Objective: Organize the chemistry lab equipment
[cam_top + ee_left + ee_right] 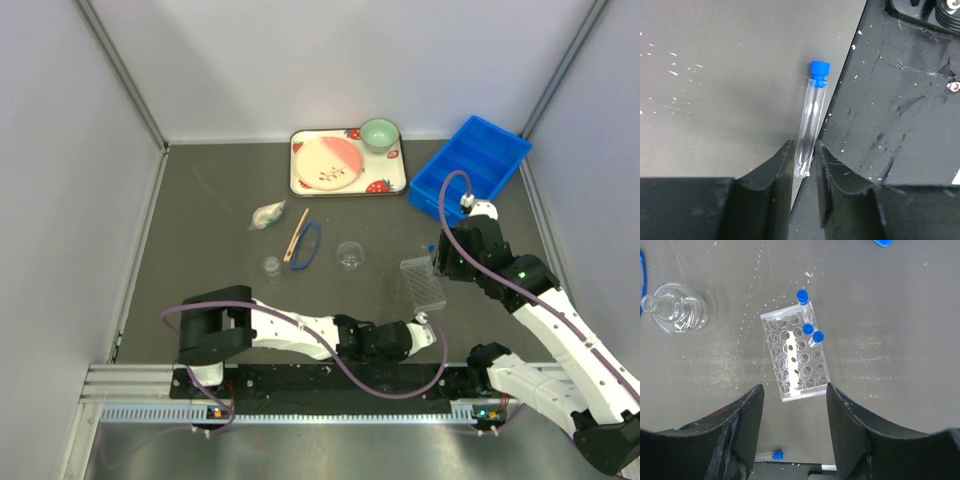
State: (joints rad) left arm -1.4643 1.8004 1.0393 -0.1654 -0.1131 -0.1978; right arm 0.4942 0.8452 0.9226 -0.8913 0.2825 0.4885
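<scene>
The tube (810, 115) lies flat at the near edge of the grey table (715, 75), against the black base strip (880, 100), its blue cap pointing away from my left gripper (802, 145). That gripper has narrowed onto the tube's closed end, with a finger against each side. Just beyond stands the rack (795, 357), three capped tubes at one end. My right gripper (795, 386) hangs over it, wide and holding nothing. A flask (677, 307) sits to the rack's left.

1. Grey table (220, 220) is carrying everything.
2. At far side, tray (340, 190) and bin (470, 165) are sitting.
3. Mid-table, stick (296, 235), ring (308, 245), flask (350, 256), beaker (272, 266), rack (422, 283) are resting.
4. At near edge, tube (810, 120) is lying.
</scene>
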